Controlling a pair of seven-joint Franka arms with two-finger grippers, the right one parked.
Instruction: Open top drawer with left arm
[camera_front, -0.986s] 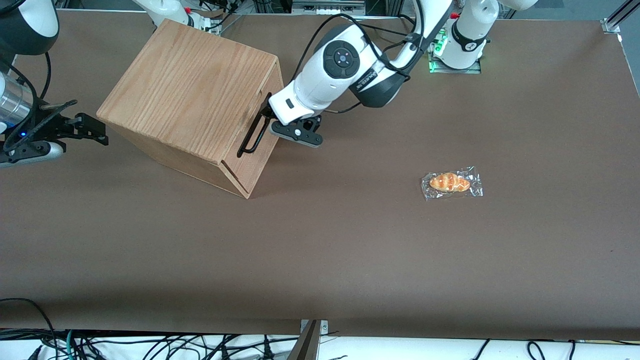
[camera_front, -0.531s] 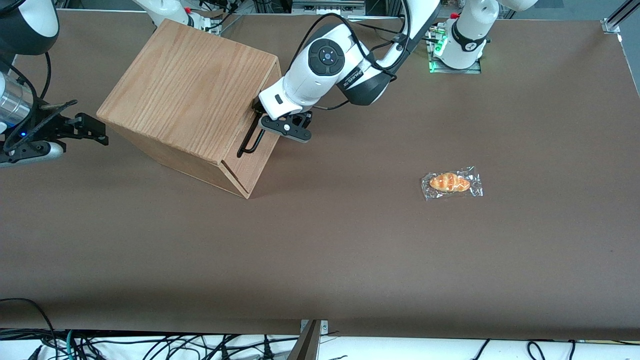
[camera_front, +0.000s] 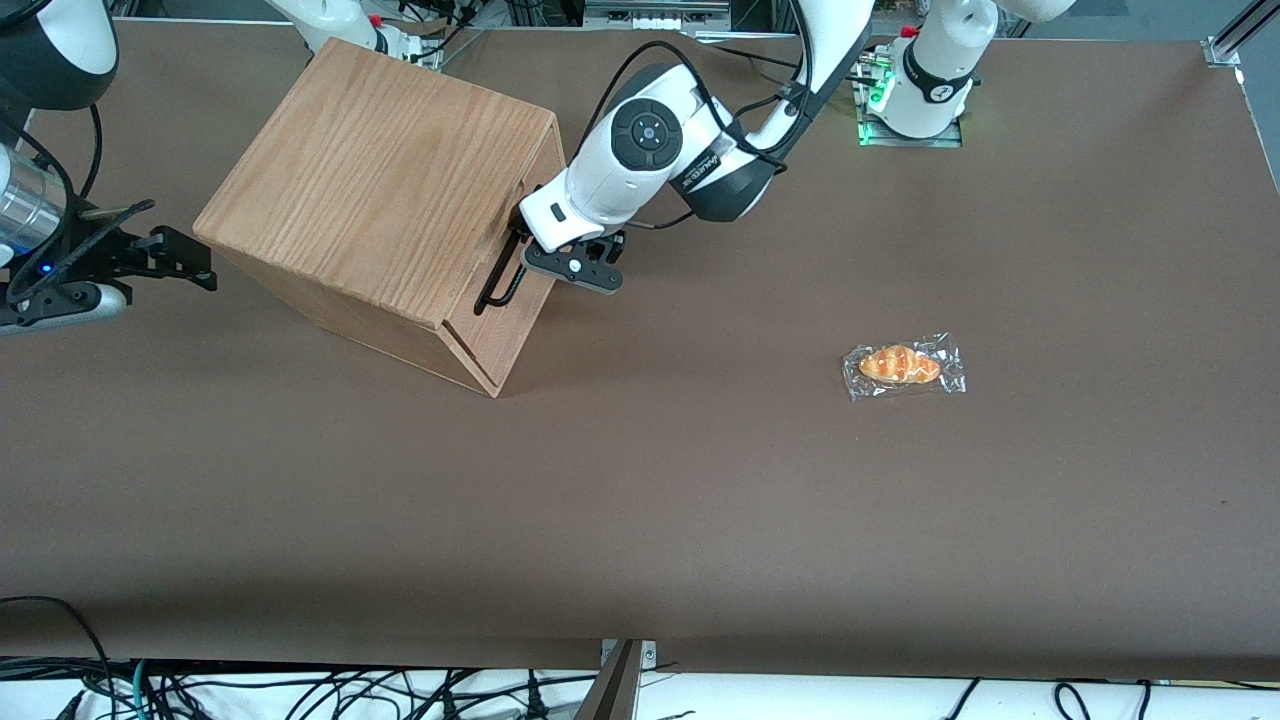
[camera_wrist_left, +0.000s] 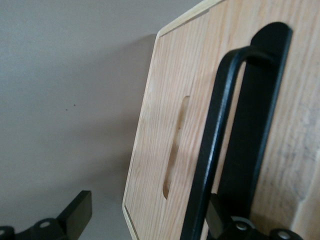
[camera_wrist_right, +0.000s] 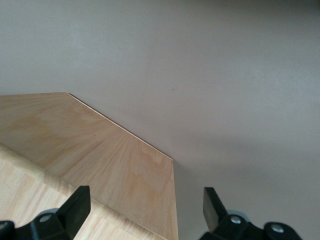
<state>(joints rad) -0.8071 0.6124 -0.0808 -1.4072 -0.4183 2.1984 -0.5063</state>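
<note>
The light oak cabinet (camera_front: 385, 190) sits tilted on the brown table, its front turned toward the working arm's end. The top drawer (camera_front: 522, 292) looks flush with the cabinet front, and its long black bar handle (camera_front: 497, 283) stands off that front. My left arm's gripper (camera_front: 548, 256) is at the end of the handle farther from the front camera. In the left wrist view the gripper (camera_wrist_left: 147, 222) is open. The handle (camera_wrist_left: 212, 145) runs between its fingers, close to one fingertip (camera_wrist_left: 220, 220), with the drawer's wood front (camera_wrist_left: 295, 130) beside it.
A wrapped bread roll (camera_front: 903, 366) lies on the table (camera_front: 700, 500) toward the working arm's end, well apart from the cabinet. The left arm's base (camera_front: 925, 90) stands at the table's edge farthest from the front camera. A slot cut-out (camera_wrist_left: 175, 145) shows in the cabinet front.
The left arm has moved down slightly over the last second, keeping the gripper at the handle. The cabinet and drawer have not moved.
</note>
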